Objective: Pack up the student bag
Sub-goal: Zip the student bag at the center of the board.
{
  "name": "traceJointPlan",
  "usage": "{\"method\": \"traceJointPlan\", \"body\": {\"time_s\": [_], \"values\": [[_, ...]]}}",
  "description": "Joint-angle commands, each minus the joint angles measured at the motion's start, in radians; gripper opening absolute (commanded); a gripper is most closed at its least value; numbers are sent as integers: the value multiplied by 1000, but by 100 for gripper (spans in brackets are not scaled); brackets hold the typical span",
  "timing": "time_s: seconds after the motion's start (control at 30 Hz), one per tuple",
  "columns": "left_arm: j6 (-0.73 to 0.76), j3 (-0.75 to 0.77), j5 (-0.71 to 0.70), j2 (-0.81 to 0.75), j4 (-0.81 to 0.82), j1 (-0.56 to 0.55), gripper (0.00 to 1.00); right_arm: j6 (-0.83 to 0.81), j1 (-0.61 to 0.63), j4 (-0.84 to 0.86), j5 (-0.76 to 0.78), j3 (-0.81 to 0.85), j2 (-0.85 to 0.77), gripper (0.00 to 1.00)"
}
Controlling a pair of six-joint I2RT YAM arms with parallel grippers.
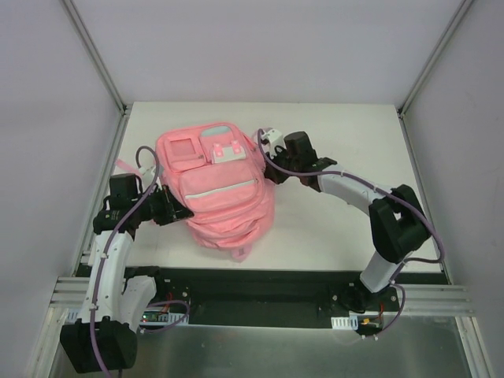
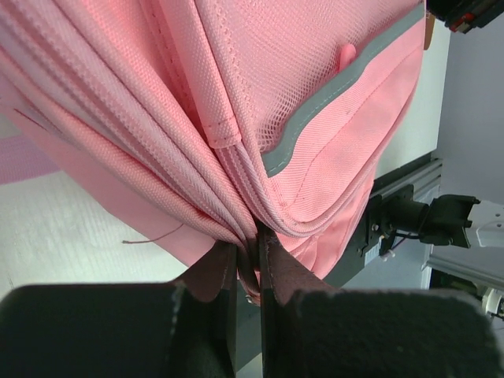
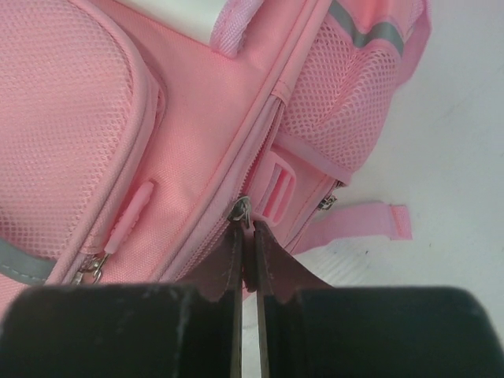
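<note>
The student bag (image 1: 224, 197) lies on the white table (image 1: 339, 126), a little left of the middle, with its front pockets facing up. The left gripper (image 2: 248, 250) is closed tight on a fold of pink fabric at the bag's left edge. The right gripper (image 3: 246, 230) is pinched together on a metal zip pull (image 3: 240, 210) at the bag's right side

The top camera sits high up behind the arms and looks down on the whole desk (image 1: 339, 236). The wrist cameras are very close, looking along the left claw (image 2: 248, 250) and the right claw (image 3: 246, 230). All three see the student bag (image 1: 216, 189).
</note>
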Motion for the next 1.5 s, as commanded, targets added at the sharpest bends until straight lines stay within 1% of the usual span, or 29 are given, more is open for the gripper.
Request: {"method": "traceJointPlan", "body": {"time_s": [0.0, 0.1, 0.13, 0.2, 0.27, 0.3, 0.4, 0.47, 0.5, 0.6, 0.63, 0.67, 0.73, 0.77, 0.8, 0.83, 0.87, 0.9, 0.97, 1.0, 1.07, 1.13, 1.17, 1.27, 1.3, 1.37, 1.4, 1.43, 1.47], "values": [[86, 38, 160, 0, -35, 10, 0, -156, -54, 119, 47, 120, 66, 1], [79, 41, 143, -1, -35, 10, 0, -147, -52, 126, 2, 114, 64, 1], [80, 46, 143, -3, -34, 11, 0, -128, -54, 146, 5, 99, 32, 1], [74, 56, 137, 8, -17, 11, 0, -117, -49, 181, 8, 7, -17, 1], [74, 69, 145, 25, 3, 10, 0, -112, -40, 240, 54, -80, -119, 1], [88, 79, 157, 54, 8, 10, 0, -108, -31, 255, 68, -167, -158, 1], [160, 144, 200, 129, 9, 10, 0, -98, 1, 275, 111, -298, -351, 1], [187, 170, 243, 206, 9, 10, 0, -113, 32, 219, 149, -332, -431, 1], [215, 197, 296, 235, 9, 8, 0, -112, 70, 191, 167, -361, -510, 1], [264, 248, 311, 324, 5, 10, 0, -72, 148, 99, 168, -392, -642, 1], [267, 260, 308, 342, 3, 8, 0, -60, 156, 84, 171, -414, -660, 1], [266, 270, 305, 362, 0, 8, 0, -51, 158, 82, 187, -426, -666, 1], [280, 265, 285, 363, -5, 11, 0, -80, 117, 102, 297, -438, -611, 1], [295, 260, 257, 347, -20, 10, 0, -86, 82, 85, 316, -409, -573, 1], [292, 241, 249, 341, -23, 10, 0, -83, -7, 61, 291, -376, -486, 1], [289, 228, 280, 333, -22, 11, 0, -72, -53, 47, 264, -347, -439, 1], [280, 218, 295, 323, -22, 11, 0, -59, -95, 48, 219, -276, -392, 1], [278, 192, 292, 314, -22, 11, 0, -46, -156, 48, 208, -239, -296, 1], [279, 193, 266, 295, -22, 15, 0, -57, -198, 24, 233, -132, -217, 1], [284, 201, 252, 289, -43, 16, 0, -77, -206, 45, 244, -109, -162, 1], [298, 211, 252, 292, -66, 19, 0, -84, -216, 47, 240, -52, -134, 1], [300, 210, 266, 292, -68, 21, 0, -77, -222, 117, 249, -49, -105, 1], [301, 210, 269, 293, -69, 19, 0, -72, -236, 123, 241, -18, -77, 1], [309, 211, 284, 304, -69, 19, 0, -37, -258, 77, 163, 10, -66, 1], [309, 211, 289, 304, -69, 19, 0, -35, -259, 92, 73, -12, -75, 1], [309, 211, 271, 306, -68, 19, 0, -38, -237, 105, 13, -53, -118, 1], [309, 213, 274, 307, -68, 19, 0, -49, -221, 141, -22, -131, -188, 1], [309, 213, 283, 315, -68, 19, 0, -64, -204, 155, -36, -168, -230, 1], [309, 219, 292, 317, -68, 19, 0, -110, -169, 169, -52, -209, -317, 1]]}}
